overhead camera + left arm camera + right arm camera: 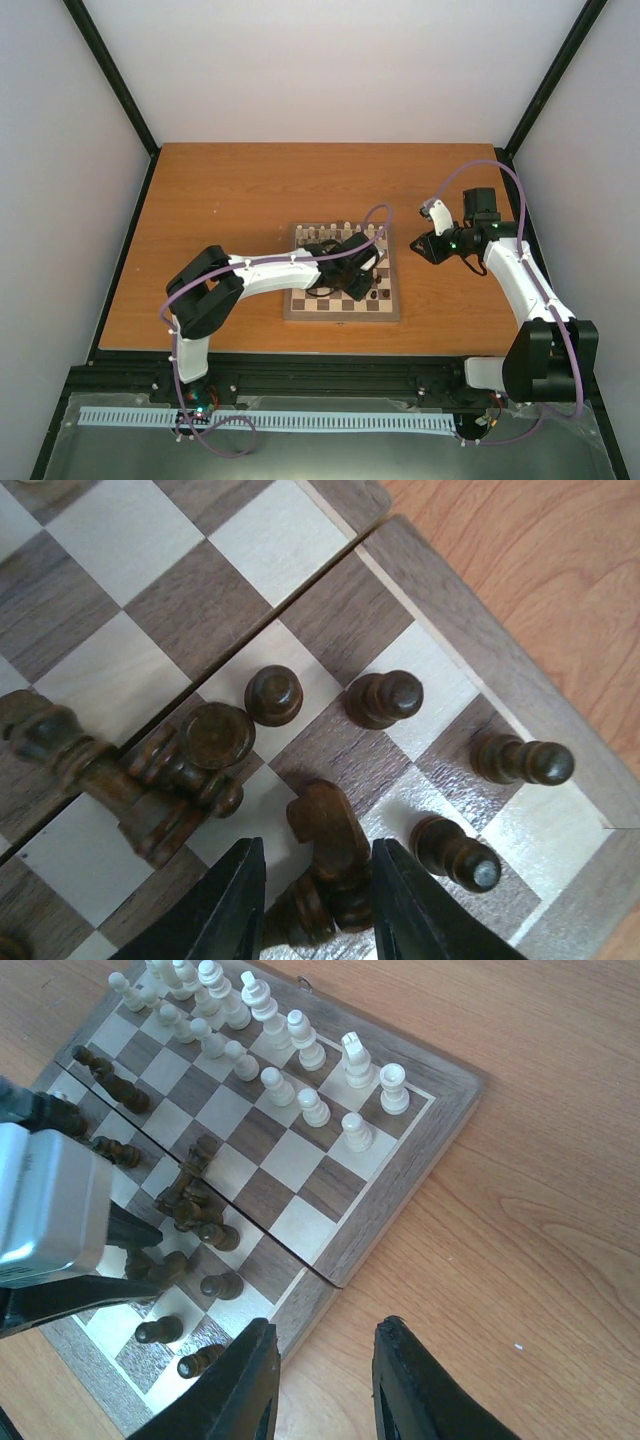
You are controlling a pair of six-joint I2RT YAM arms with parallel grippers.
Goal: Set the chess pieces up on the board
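The board lies mid-table. Cream chess pieces stand in two rows along its far side. Dark pieces are at the near side: several pawns stand upright, and a heap of toppled ones lies beside them. My left gripper reaches down over the board's near right squares. Its jaws straddle a dark knight; the right finger is against the knight's base, while a thin gap shows at the left finger. My right gripper hangs open and empty over the table, right of the board.
Bare orange-brown tabletop surrounds the board. In the right wrist view the board's border ends just left of the fingers. The left arm's grey wrist housing covers the dark side's left part. Black frame rails run along the table edges.
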